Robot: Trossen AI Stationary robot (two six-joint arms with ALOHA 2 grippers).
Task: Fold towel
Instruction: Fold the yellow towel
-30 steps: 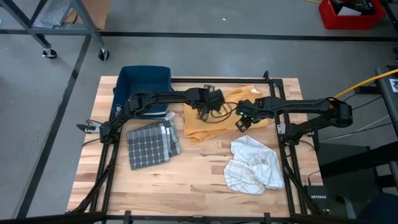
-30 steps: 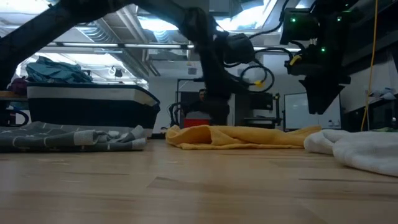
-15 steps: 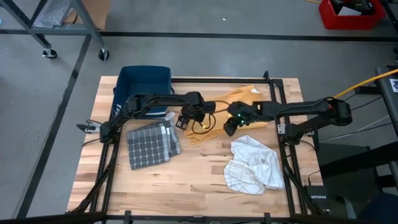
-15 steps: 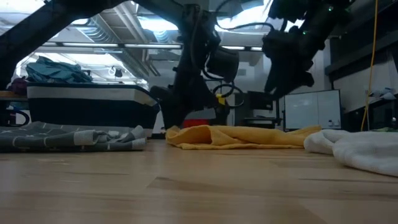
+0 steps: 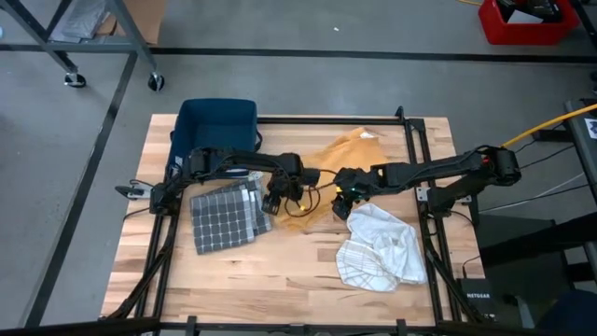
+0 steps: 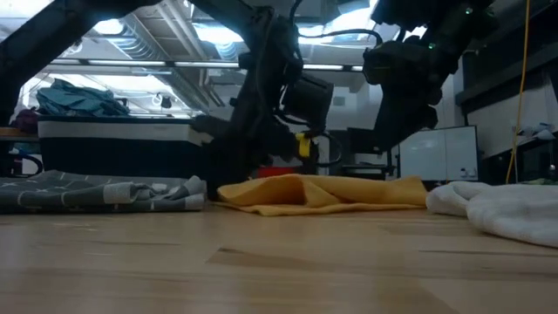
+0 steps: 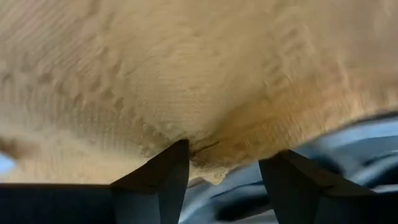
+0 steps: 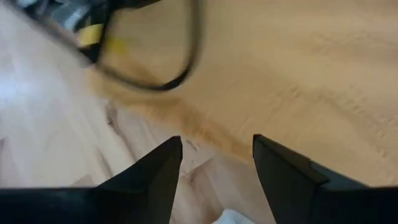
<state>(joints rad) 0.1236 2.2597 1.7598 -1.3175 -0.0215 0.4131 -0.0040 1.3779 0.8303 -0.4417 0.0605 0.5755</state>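
Even overhead light, wrist views blurred, backlit low view

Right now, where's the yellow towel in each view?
High view: yellow towel, table centre, partly under both arms.
Low view: low mound mid-frame.
Left wrist view: fills most of the frame, from the top.
Right wrist view: upper right.
Shared landmark: white towel, beside it on the right arm's side.

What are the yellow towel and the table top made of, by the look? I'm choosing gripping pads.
The yellow towel looks like soft woven or knitted cotton, matte: the left wrist view shows ribbed, looped texture and a limp fold. The table top looks like jointed light wood planks with a smooth, slightly satin finish: grain lines and plank seams show.
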